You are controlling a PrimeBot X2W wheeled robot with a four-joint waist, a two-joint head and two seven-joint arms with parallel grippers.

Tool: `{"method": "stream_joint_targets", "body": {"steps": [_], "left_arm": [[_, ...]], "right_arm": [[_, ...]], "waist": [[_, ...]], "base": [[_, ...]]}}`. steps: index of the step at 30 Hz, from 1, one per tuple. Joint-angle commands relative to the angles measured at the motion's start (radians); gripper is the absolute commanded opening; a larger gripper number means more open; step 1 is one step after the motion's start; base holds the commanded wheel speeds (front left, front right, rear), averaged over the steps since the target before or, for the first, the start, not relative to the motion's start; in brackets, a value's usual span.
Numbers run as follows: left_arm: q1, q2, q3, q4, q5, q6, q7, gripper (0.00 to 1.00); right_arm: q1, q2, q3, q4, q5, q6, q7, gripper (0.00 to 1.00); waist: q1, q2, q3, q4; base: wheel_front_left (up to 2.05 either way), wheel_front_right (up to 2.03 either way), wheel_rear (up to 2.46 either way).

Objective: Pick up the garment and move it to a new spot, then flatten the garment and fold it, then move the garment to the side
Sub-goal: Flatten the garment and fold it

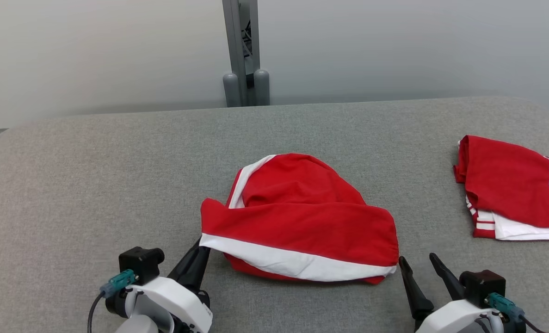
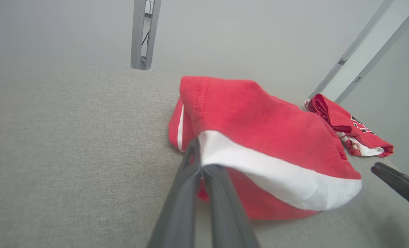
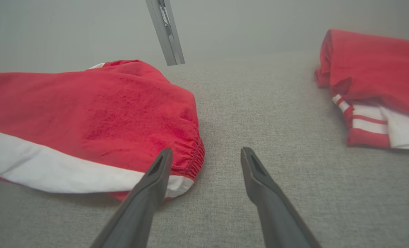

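The red garment (image 1: 302, 217) lies bunched mid-frame on the table (image 1: 94, 185), its long axis running left to right. The left hand (image 1: 204, 246) is clenched on its lower-left corner. The right hand (image 1: 416, 257) hovers spread and empty, just beside the lower-right end.

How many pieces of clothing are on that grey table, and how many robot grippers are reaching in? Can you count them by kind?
Red-and-white garments: 2 (crumpled garment in the middle, folded garment at the right)
Grippers: 2 (left gripper shut on the crumpled garment's corner, right gripper open beside it)
Total: 4
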Motion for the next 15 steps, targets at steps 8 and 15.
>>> {"method": "stream_joint_targets", "body": {"steps": [8,15], "left_arm": [[0.016,-0.019,0.097,-0.007,0.090,-0.001,-0.003,0.00],[0.014,-0.026,0.107,-0.001,0.101,-0.001,-0.003,0.00]], "right_arm": [[-0.042,-0.008,0.097,0.075,0.088,0.000,-0.001,1.00],[-0.062,-0.021,0.171,0.132,0.157,0.000,-0.001,1.00]], "waist": [[0.0000,0.0000,0.022,0.032],[0.0000,0.0000,0.029,0.053]], "base": [[0.00,0.00,0.00],[0.00,0.00,0.00]]}}
